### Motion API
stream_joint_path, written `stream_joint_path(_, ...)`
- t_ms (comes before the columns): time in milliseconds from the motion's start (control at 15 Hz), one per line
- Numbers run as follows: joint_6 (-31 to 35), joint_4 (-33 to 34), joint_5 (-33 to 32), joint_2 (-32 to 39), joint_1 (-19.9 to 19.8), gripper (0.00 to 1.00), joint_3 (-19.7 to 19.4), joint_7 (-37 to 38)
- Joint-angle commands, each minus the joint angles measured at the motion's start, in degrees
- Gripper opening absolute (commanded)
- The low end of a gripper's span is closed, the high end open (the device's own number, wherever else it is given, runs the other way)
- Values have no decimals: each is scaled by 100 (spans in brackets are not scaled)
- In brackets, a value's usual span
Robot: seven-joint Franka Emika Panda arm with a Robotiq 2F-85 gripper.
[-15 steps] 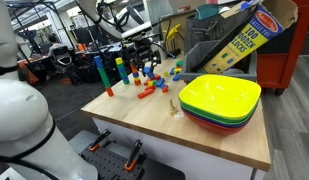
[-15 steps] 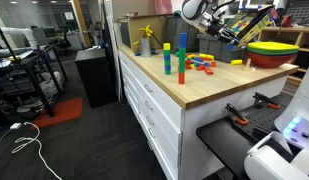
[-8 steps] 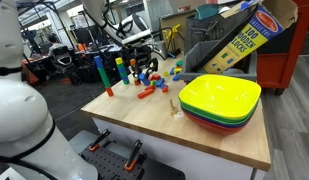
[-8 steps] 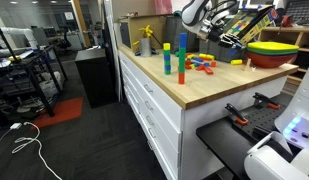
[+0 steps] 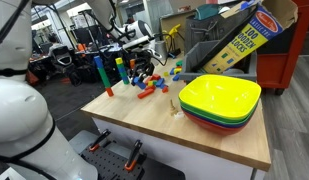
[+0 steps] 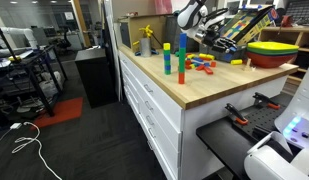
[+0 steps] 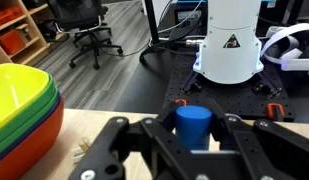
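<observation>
Bright, even ceiling light in both exterior views; shadows beneath the bowls (image 5: pixel 219 96) are soft; wrist view is sharp far off, yet the gripper (image 7: pixel 192 148) and blue cylinder (image 7: pixel 192 122) at lower centre are slightly blurred.

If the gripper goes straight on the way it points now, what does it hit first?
The blue cylinder block sitting between the jaws of the gripper. Past it, probably the light wooden tabletop, though depth is unclear.
</observation>
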State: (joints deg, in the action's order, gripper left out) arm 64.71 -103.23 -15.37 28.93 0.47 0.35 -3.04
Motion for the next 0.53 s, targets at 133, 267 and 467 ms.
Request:
stream_joint_path(133, -302, 363, 317, 380, -6, 9, -121, 615)
stream_joint_path(267, -277, 359, 291, 460, 10, 9, -137, 756)
stream_joint_path(467, -278, 369, 291, 566, 14, 9, -157, 907)
